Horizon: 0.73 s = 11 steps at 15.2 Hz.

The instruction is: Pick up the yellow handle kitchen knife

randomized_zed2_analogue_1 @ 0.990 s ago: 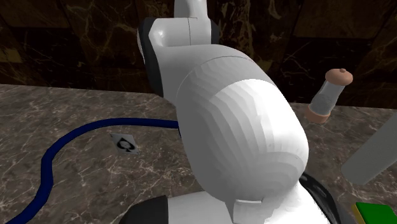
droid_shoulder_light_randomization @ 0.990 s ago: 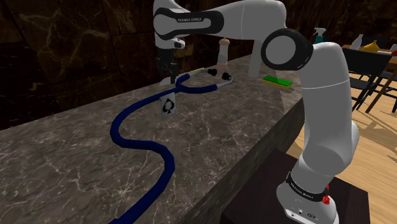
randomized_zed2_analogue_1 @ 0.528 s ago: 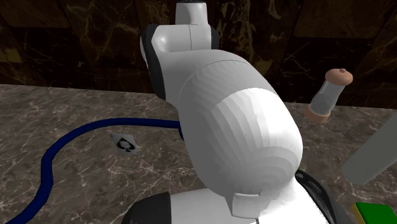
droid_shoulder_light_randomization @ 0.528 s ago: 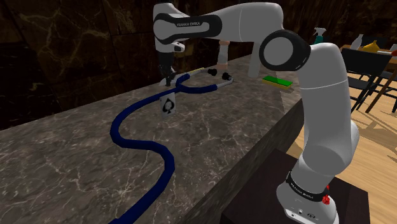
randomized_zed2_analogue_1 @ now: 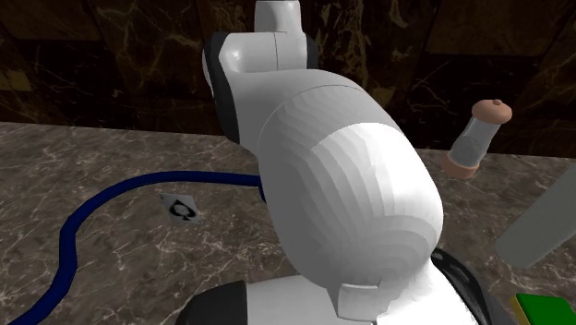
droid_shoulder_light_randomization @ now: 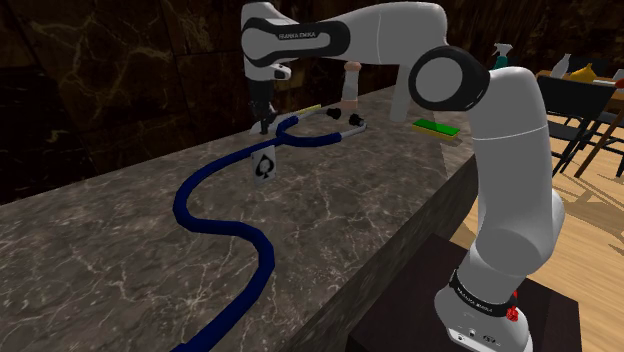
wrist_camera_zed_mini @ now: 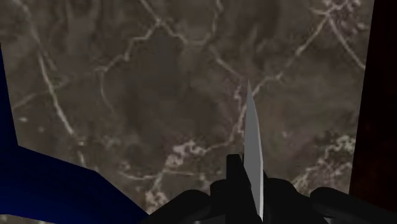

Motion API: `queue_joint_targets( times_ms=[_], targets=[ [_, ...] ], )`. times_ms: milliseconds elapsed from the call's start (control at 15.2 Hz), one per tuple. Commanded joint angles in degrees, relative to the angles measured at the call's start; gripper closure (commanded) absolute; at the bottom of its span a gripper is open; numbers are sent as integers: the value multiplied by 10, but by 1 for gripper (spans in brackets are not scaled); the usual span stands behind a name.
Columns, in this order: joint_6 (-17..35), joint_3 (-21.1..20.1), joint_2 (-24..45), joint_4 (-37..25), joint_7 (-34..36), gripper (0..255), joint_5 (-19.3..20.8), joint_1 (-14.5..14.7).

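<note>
In the wrist view my black gripper (wrist_camera_zed_mini: 249, 183) is shut on the kitchen knife; its grey pointed blade (wrist_camera_zed_mini: 252, 140) sticks out past the fingertips, edge-on over the marble counter (wrist_camera_zed_mini: 159, 95). The fingers hide the part they clasp. In the shoulder view the gripper (droid_shoulder_light_randomization: 264, 124) points straight down at the counter's far side, just beside the loop of the blue hose (droid_shoulder_light_randomization: 225, 225). A thin yellowish strip (droid_shoulder_light_randomization: 308, 109), the knife's handle, runs from the gripper toward the shoulder view's right. I cannot tell whether the knife is off the surface.
The blue hose snakes along the counter (droid_shoulder_light_randomization: 120, 240) and shows beside the fingers (wrist_camera_zed_mini: 51, 191). A small spade card (droid_shoulder_light_randomization: 263, 166) lies near it. A tall mill (randomized_zed2_analogue_1: 477, 138), a green block (droid_shoulder_light_randomization: 437, 128) and chairs (droid_shoulder_light_randomization: 590, 110) are to the right. A dark wall backs the counter.
The fingers stood apart a second ago and have since closed on the knife. The hand has stayed at the same spot above the hose loop.
</note>
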<state>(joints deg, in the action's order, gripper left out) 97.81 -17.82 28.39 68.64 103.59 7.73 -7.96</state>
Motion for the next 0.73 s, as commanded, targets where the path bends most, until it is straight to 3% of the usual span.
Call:
queue_joint_targets(
  times_ms=[0, 660],
  targets=[
    [-16, 0, 1, -17, -1, 255, 0, 1],
    [-116, 2, 37, -154, -3, 255, 9, 21]
  ],
)
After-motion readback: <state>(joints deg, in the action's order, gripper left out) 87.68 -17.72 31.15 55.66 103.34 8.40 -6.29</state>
